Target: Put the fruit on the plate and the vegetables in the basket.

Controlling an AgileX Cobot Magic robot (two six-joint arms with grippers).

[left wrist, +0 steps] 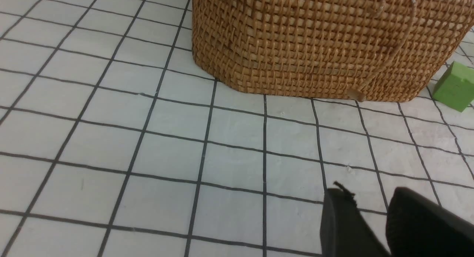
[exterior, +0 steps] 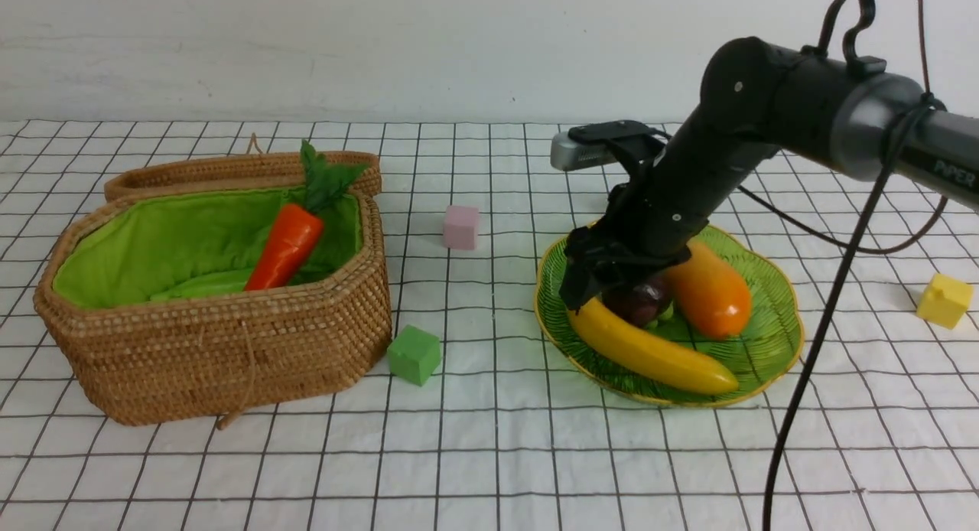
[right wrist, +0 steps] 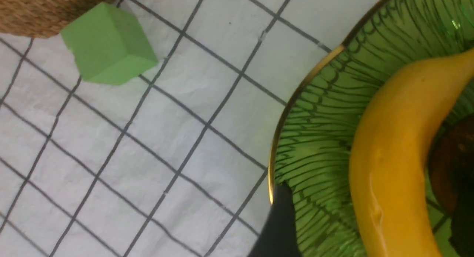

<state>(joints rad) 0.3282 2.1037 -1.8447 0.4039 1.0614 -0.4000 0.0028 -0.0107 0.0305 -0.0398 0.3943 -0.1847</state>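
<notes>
Plate, right side of table: banana, mango and dark round fruit all lying in it, fruit apparently complete. Basket, left, lid back: carrot and light green vegetable inside; white radish not visible, so unconfirmed. Right claw low over the plate, spread wide, holding nothing; left claw near the basket, slightly parted, empty.

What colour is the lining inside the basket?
Bright green lining inside the brown wicker basket, best seen from the front view.
</notes>
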